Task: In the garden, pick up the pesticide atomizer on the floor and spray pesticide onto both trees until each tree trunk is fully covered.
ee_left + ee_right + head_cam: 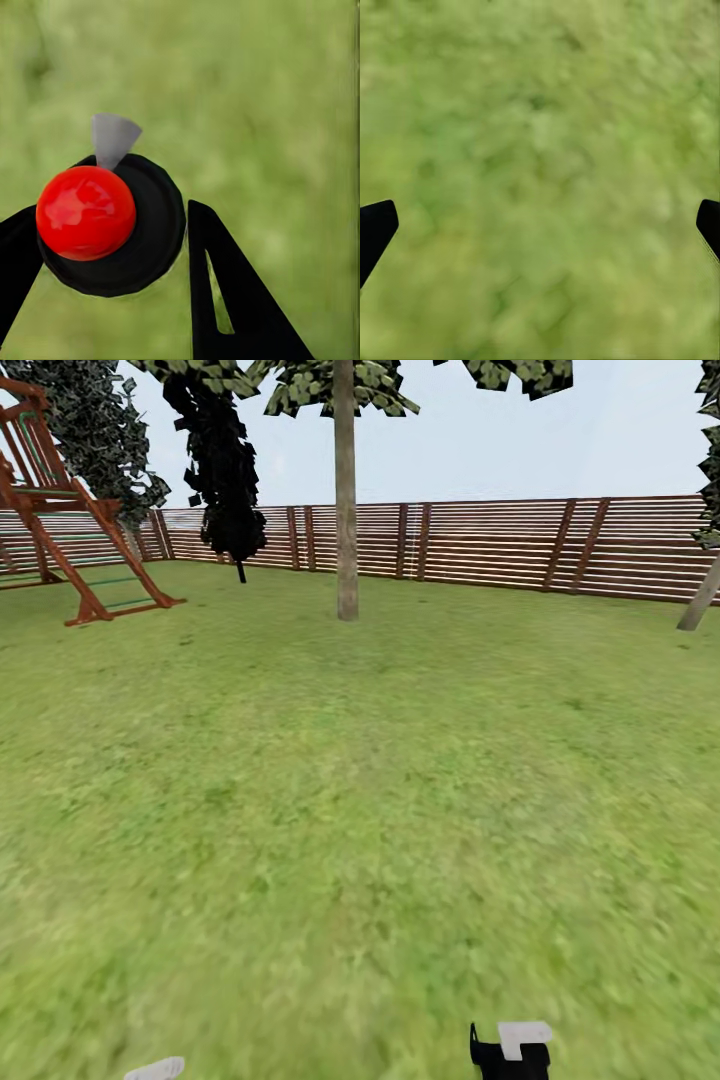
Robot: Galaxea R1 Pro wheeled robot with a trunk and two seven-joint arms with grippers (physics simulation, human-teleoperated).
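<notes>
The pesticide atomizer (pixel 112 225) has a round black body, a glossy red ball on top and a grey cone nozzle (pixel 114 139). It sits between the black fingers (pixel 225 292) of my left gripper (pixel 112 217), which is shut on it above blurry grass. My right gripper (pixel 547 210) is open over bare grass, fingers far apart. One tree trunk (pixel 346 520) stands straight ahead in the head view, far across the lawn. A second trunk (pixel 700 598) leans at the right edge. No white specks show on either.
A brown slat fence (pixel 500 545) rings the lawn behind the trees. A wooden play frame (pixel 70 530) stands at the far left, with a dark column-shaped tree (pixel 225 470) beside it. Open grass (pixel 360 810) stretches to the trunks. A black and white piece of my right arm (pixel 512 1050) shows low.
</notes>
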